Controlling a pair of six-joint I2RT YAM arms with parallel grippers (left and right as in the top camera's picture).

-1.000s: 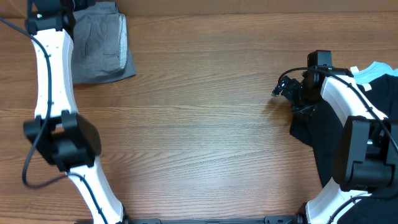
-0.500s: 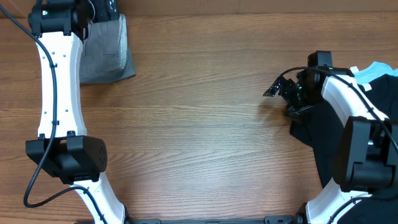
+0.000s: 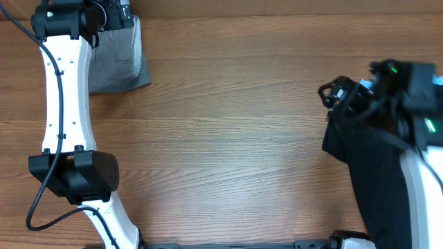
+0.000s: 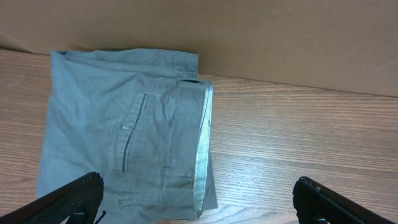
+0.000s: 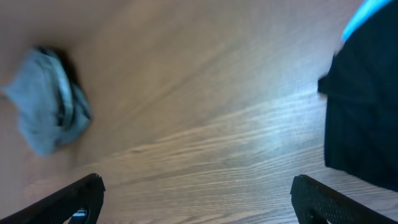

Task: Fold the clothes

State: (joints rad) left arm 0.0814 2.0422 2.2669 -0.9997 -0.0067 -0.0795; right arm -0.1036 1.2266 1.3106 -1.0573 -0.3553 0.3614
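Observation:
The grey shorts [image 3: 119, 61] lie folded in a compact rectangle at the table's far left corner. In the left wrist view [image 4: 124, 137] they show a stitched pocket seam and a paler inner hem. My left gripper [image 4: 199, 208] is open and empty, hovering high above the shorts' far edge; in the overhead view it [image 3: 113, 14] is at the top left. My right gripper [image 5: 199, 199] is open and empty above bare wood at the right [image 3: 332, 93], blurred by motion. Its wrist view shows the shorts [image 5: 50, 106] small and far off.
A black garment [image 3: 367, 166] lies spread at the table's right side under the right arm, also in the right wrist view [image 5: 367, 112]. A light blue cloth [image 5: 367, 15] peeks out behind it. A brown wall [image 4: 280, 37] backs the table.
My right gripper has pulled up and to the right, away from the black garment's edge. My left arm shifted right over the shorts earlier and has held still since.

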